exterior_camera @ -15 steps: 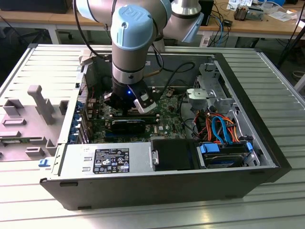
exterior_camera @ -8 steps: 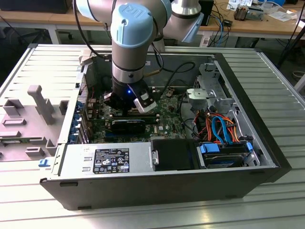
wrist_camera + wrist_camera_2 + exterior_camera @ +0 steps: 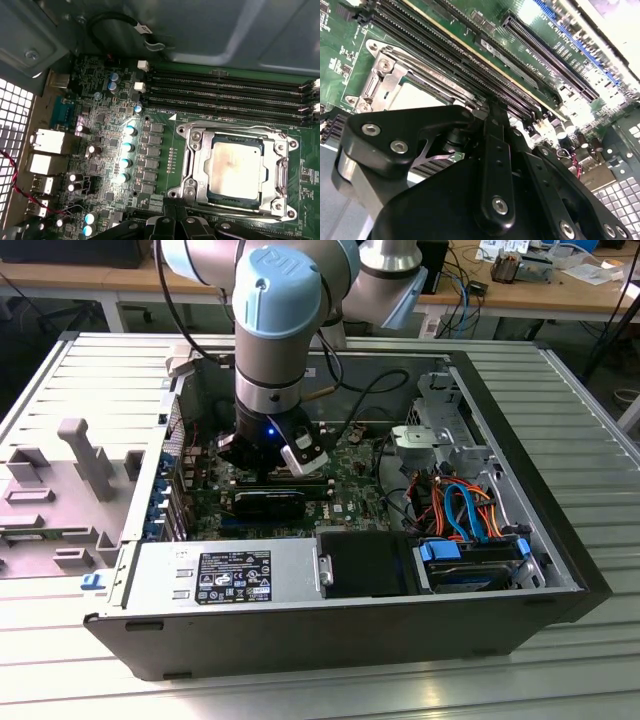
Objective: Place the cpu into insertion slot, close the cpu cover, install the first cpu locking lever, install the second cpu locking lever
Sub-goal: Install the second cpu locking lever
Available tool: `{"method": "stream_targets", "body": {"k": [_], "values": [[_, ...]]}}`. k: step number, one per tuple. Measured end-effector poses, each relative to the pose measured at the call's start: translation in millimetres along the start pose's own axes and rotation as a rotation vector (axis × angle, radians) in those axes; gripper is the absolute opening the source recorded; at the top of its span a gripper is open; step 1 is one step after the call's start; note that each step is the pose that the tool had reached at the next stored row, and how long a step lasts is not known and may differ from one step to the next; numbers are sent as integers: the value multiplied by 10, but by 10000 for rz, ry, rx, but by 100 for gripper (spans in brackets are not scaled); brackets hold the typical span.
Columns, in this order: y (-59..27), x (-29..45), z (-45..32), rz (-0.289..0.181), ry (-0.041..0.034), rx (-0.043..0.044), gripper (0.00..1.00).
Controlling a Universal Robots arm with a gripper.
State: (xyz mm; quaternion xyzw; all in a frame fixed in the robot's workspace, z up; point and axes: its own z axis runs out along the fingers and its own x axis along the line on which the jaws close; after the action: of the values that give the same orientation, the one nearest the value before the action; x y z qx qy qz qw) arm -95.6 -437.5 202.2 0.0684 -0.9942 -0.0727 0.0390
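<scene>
sitting in the insertion slot (image 3: 235, 170), the cpu (image 3: 234, 167) lies under the closed cpu cover (image 3: 200, 165); end effector (image 3: 492, 112) fingers together.

A dull silver-grey cpu (image 3: 234, 170) sits framed by the silver cpu cover (image 3: 197, 165) on a green circuit board (image 3: 160, 135) crossed by long black slots (image 3: 225, 95); the arm's black tool (image 3: 268, 453) hangs beneath pale-blue joint caps (image 3: 280, 285).

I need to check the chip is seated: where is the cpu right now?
In the first wrist view the cpu lies flat in the insertion slot, framed by the cpu cover, beside the long black memory slots.
</scene>
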Motion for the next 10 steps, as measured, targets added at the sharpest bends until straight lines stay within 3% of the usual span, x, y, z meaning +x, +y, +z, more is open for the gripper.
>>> {"method": "stream_targets", "body": {"k": [4,8,10], "values": [[3,-2,9,0,8,21,11],[5,-3,12,26,47,322,11],[11,-3,9,26,48,326,11]]}}
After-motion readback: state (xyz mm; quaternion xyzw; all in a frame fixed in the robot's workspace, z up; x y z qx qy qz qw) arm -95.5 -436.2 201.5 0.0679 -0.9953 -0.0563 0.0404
